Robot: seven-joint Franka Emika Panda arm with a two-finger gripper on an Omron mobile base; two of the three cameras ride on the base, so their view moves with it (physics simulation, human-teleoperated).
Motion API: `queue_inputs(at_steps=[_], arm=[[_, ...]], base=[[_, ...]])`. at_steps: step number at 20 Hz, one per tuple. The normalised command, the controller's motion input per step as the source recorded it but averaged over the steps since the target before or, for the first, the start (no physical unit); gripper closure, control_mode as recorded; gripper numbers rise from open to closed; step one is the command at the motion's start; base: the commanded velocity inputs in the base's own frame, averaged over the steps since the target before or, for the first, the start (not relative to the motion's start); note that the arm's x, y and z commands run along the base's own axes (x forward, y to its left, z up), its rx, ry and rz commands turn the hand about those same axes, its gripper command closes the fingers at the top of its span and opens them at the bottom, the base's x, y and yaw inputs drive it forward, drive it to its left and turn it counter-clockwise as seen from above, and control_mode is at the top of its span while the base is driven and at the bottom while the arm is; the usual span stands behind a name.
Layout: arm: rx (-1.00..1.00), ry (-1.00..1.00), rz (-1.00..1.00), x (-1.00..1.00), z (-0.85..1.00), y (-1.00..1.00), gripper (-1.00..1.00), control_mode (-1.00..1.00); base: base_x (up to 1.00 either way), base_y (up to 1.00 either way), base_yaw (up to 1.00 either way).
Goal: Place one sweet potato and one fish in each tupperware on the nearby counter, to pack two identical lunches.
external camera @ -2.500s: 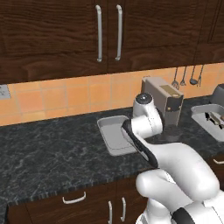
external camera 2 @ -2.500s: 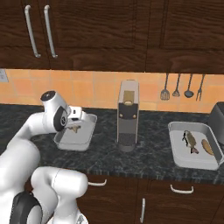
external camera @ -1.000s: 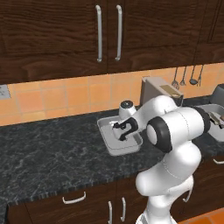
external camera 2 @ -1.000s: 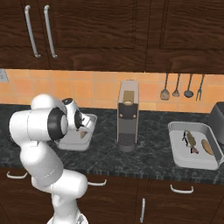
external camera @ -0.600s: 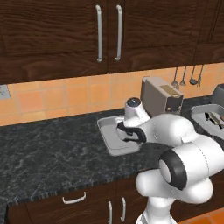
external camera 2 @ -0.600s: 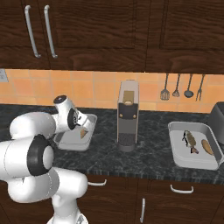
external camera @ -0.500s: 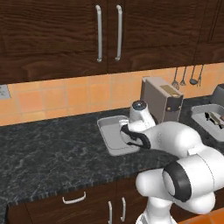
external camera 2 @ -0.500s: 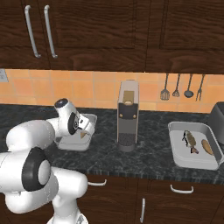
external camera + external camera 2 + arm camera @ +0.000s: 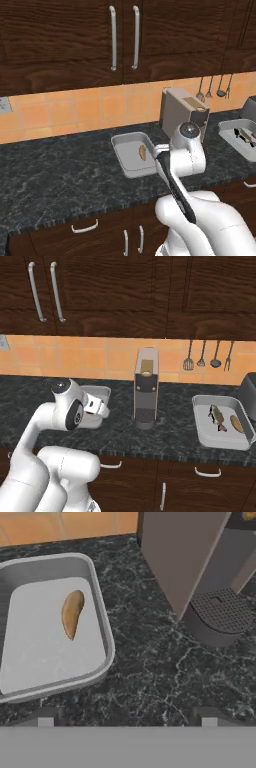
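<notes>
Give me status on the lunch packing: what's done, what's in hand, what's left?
Done: the right tupperware holds a fish and a sweet potato; the left tupperware has its sweet potato. In hand: nothing; the gripper is open above the counter beside that tupperware. Left: a fish for the left tupperware.

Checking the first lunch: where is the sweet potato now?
The sweet potato lies inside the left tupperware on the counter, just left of the coffee machine.

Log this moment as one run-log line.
gripper: open, empty, over counter | left tupperware: sweet potato inside, no fish | right tupperware: fish and sweet potato inside
</notes>
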Motion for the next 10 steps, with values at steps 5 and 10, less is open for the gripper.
queue_inputs(at_steps=[5, 10], arm=[[-0.1, -0.02, 0.07, -1.0, 0.97, 0.13, -1.0, -1.0], [-0.04, -0.03, 0.09, -0.91, 0.64, 0.0, -1.0, -1.0]], base=[[0.0, 0.0, 0.0], [0.0, 0.0, 0.0]])
